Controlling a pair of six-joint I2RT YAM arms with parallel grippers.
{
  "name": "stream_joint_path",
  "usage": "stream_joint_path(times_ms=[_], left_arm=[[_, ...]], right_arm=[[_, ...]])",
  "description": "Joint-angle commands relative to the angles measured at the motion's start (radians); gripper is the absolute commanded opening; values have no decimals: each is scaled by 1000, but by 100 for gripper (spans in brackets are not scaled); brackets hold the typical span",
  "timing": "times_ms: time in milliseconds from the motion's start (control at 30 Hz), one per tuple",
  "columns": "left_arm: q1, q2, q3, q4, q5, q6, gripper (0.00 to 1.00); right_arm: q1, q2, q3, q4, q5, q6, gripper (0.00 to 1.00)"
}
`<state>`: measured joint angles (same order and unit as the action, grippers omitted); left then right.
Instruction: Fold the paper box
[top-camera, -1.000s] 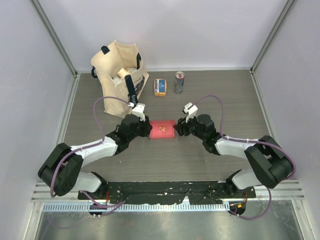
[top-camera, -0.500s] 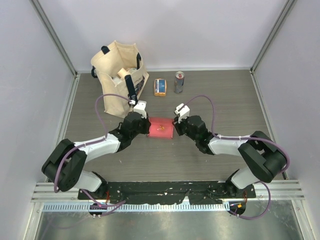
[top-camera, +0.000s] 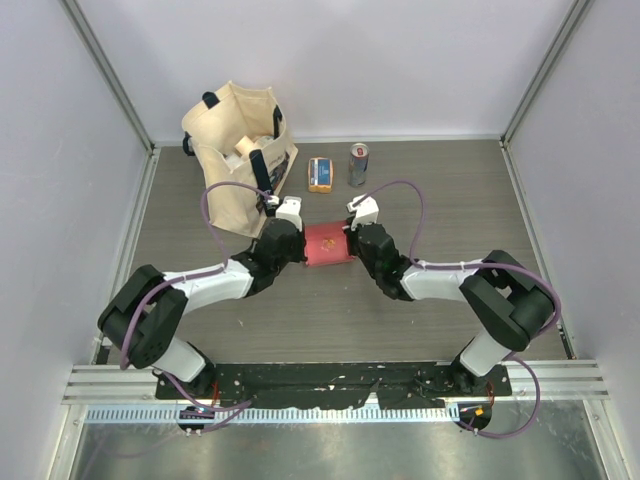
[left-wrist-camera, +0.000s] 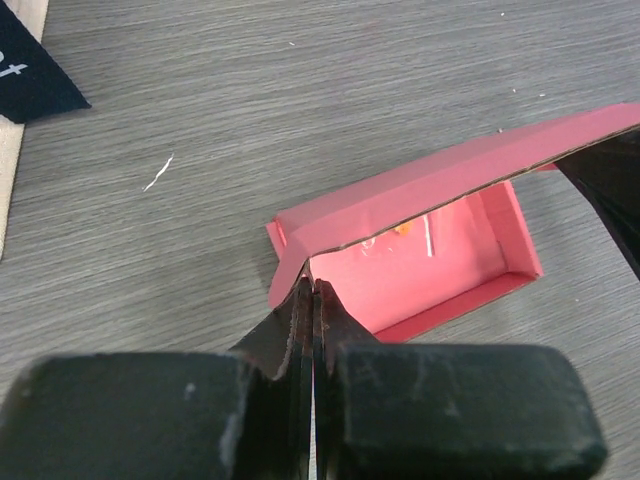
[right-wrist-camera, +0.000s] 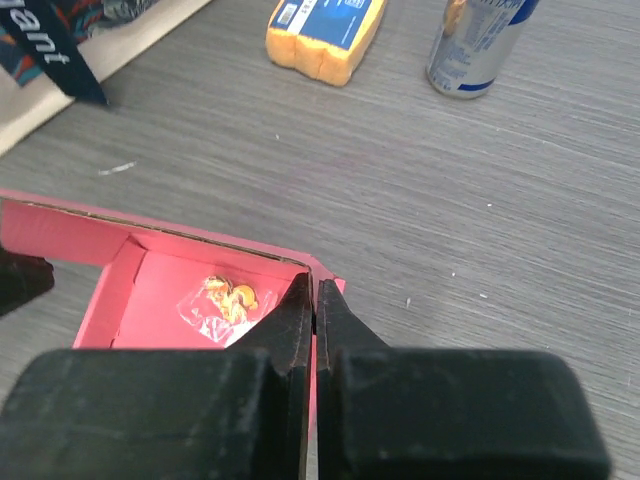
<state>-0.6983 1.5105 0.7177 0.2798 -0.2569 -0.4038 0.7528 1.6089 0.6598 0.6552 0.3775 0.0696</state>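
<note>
— Where is the small pinkish-red card box (top-camera: 327, 243)?
— In the centre of the frame, half open. The left gripper (top-camera: 303, 247) and the right gripper (top-camera: 349, 246) each pinch its edge, jaws closed on card.

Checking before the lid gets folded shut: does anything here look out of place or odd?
A clear packet of orange bits lies loose inside the paper box, odd for a box being folded. The left hand and right hand are pinched shut on its card at opposite ends. Nothing looks spilled or torn.
</note>
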Motion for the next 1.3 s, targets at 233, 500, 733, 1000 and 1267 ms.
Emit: stream_joint_path(times_ms=[233, 500, 733, 1000, 1267], left_arm=[[-27, 19, -12, 174, -71, -29, 0], [-30, -70, -55, 81, -15, -67, 13], [84, -268, -224, 137, 59, -93, 67], [187, -156, -178, 249, 333, 22, 57], [187, -72, -93, 219, 274, 33, 51]], right_arm=[[74, 49, -52, 265, 216, 52, 2], [95, 16, -83, 331, 189, -148, 2], [20, -50, -11, 48, -113, -218, 2], [-85, -32, 80, -117, -440, -202, 2], [-102, -24, 87, -137, -466, -212, 2]])
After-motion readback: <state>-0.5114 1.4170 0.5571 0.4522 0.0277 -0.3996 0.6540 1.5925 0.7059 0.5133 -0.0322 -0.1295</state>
